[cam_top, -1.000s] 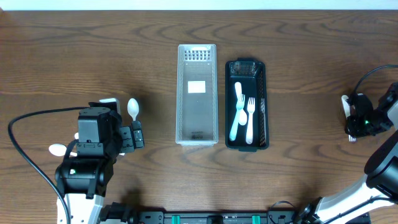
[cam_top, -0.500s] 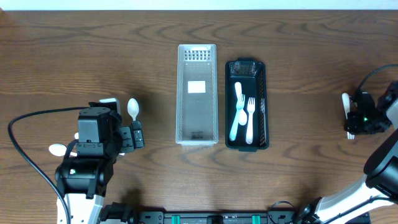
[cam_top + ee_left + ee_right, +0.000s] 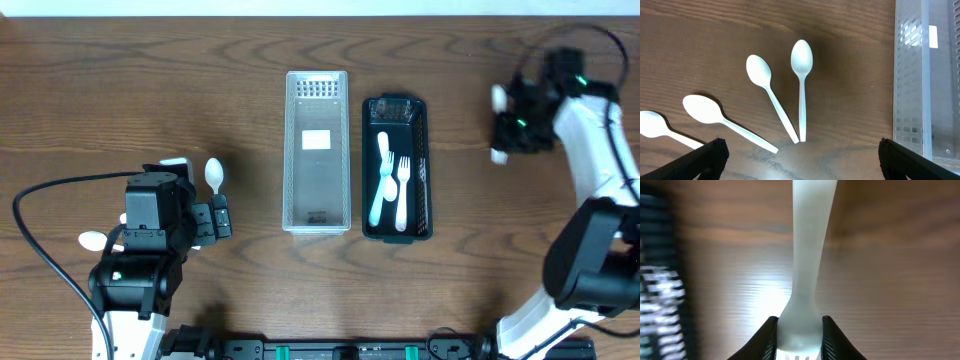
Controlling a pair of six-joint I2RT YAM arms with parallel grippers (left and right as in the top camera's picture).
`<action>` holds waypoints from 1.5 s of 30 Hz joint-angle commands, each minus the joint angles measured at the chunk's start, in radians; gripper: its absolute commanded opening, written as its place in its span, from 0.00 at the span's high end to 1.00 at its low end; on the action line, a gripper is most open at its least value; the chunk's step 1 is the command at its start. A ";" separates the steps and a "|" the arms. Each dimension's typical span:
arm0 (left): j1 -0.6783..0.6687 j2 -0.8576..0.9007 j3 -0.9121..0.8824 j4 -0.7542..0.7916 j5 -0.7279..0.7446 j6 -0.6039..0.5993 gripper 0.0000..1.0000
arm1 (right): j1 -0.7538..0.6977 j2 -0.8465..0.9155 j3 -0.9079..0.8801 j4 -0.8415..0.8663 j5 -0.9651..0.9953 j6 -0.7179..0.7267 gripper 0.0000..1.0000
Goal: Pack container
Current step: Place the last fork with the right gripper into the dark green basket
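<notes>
Brown wood-grain bench carries everything. Right fingers are clamped on a white fork, held at two o'clock of the black tray; left fingers stand apart above spoons. Carry the fork level and line it up with the tray before release. Its long axis runs twelve-to-six, handle pointing away from the wrist.
</notes>
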 commanded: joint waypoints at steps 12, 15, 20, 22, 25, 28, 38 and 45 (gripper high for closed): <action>0.004 0.000 0.014 -0.014 -0.001 -0.010 0.02 | 0.457 -0.037 0.149 -0.131 0.114 0.398 0.99; 0.004 0.000 0.014 -0.014 -0.001 -0.010 0.02 | 0.478 -0.035 0.066 -0.091 0.113 0.418 0.99; 0.004 0.000 0.014 -0.014 -0.001 -0.010 0.02 | 0.490 -0.035 -0.122 0.009 0.105 0.418 0.98; 0.004 0.000 0.014 -0.014 -0.001 -0.010 0.02 | 0.493 -0.035 -0.187 0.050 0.103 0.418 0.97; 0.004 0.000 0.014 -0.014 -0.001 -0.010 0.02 | 0.498 -0.035 -0.226 0.079 0.092 0.418 0.92; 0.004 -0.001 0.014 -0.014 -0.001 -0.010 0.02 | 0.498 -0.035 -0.227 0.088 0.086 0.417 0.76; 0.004 -0.001 0.014 -0.014 -0.001 -0.010 0.02 | 0.498 -0.036 -0.175 0.083 0.064 0.375 0.46; 0.004 -0.001 0.014 -0.014 -0.001 -0.010 0.02 | 0.497 -0.036 0.166 -0.131 0.095 0.267 0.38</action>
